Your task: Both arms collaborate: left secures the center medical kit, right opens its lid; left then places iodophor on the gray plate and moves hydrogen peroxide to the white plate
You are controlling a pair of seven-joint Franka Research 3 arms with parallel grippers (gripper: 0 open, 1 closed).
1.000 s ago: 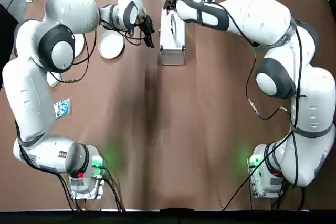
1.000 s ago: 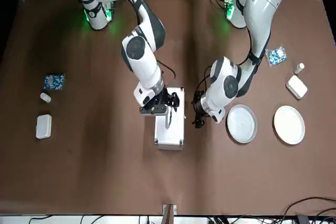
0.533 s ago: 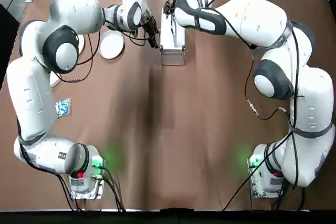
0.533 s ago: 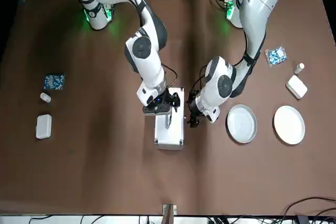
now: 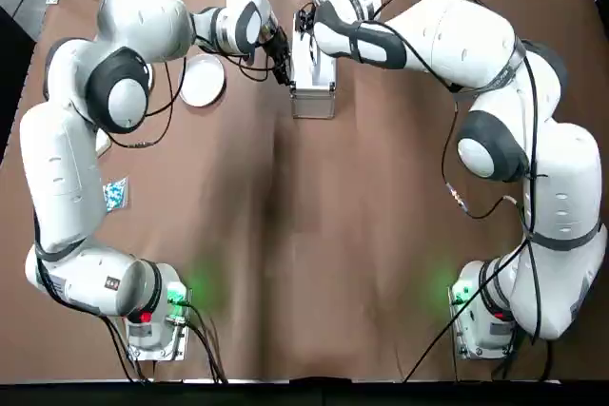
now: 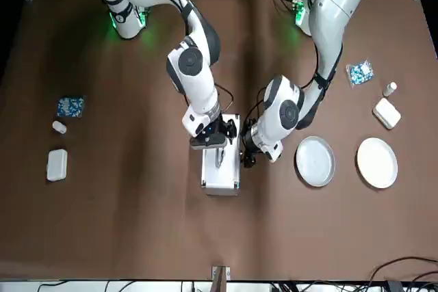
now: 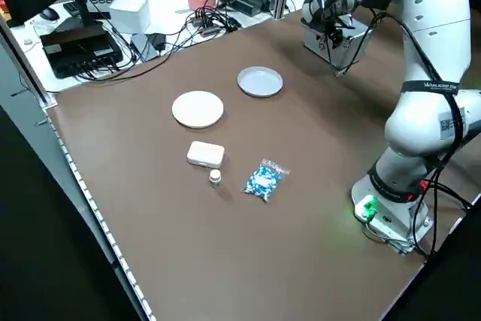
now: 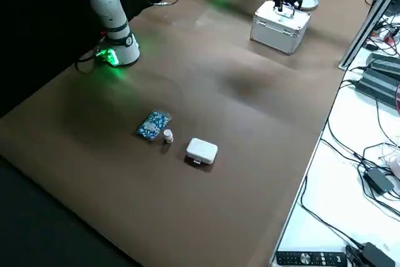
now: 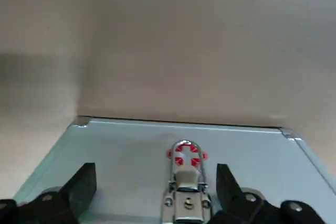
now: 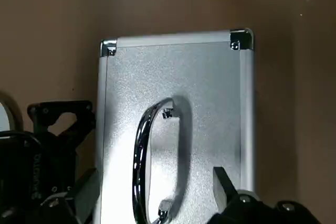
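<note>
We've got the white and silver metal medical kit [image 6: 220,166] at table centre, lid shut. Left gripper [image 6: 248,153] hugs its 3 o'clock edge in the front view, fingers [image 9: 84,187] spread. Right gripper [image 6: 217,140] hangs spread above the kit's 12 o'clock end; bare brown tablecloth [image 6: 137,223] all round.

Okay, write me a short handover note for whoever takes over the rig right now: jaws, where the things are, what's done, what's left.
Left gripper: jaws open, at the side of the medical kit, by its latch; not clamped.
Right gripper: jaws open, over the far end of the lid, above the handle.
Kit stands mid-table, lid closed. Gray plate and white plate lie beside it on the left arm's side, both bare.
Done: both arms brought to the kit.
Left: secure the kit, open the lid, iodophor to the gray plate, hydrogen peroxide to the white plate.
</note>
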